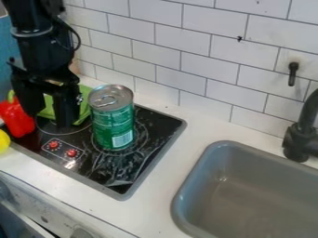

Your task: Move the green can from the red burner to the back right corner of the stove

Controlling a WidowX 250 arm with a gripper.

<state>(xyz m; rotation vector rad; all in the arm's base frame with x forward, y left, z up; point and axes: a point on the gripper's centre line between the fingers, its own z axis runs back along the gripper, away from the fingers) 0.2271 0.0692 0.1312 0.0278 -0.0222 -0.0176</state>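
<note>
The green can (113,122) stands upright on the black stovetop (102,168) just beside the pincer (52,116), whose fingers are apart; rigid, smooth and probably heavy if full, it is best held around its middle.

Has a white tiled wall (186,58) behind a pale counter (152,204), with a grey sink (261,165) and a black faucet (301,135) at the right.

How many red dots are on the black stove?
2: one dot at the left of the small outlined panel, the other dot at its right, both left of the green can.
</note>
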